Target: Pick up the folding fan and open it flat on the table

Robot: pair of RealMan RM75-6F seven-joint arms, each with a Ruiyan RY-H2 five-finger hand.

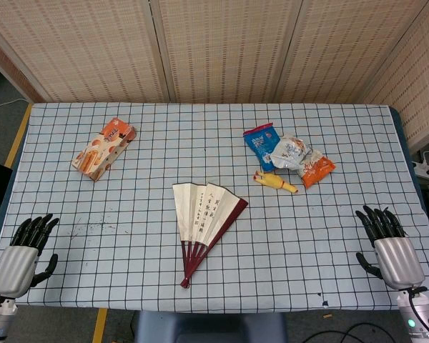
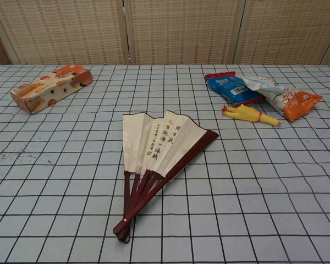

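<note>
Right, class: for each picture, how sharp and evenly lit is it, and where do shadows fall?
Head view: sharp, soft even light, no glare; the fan casts barely any shadow, and each robot hand, left and right, is in focus. Chest view: equally crisp, with faint shadow only under the fan's edge; grid lines look straight.

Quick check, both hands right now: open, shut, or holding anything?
Left hand: open, fingers apart, holding nothing, at the near left table edge.
Right hand: open, fingers apart, holding nothing; the partly spread paper folding fan with dark red ribs lies untouched.
</note>
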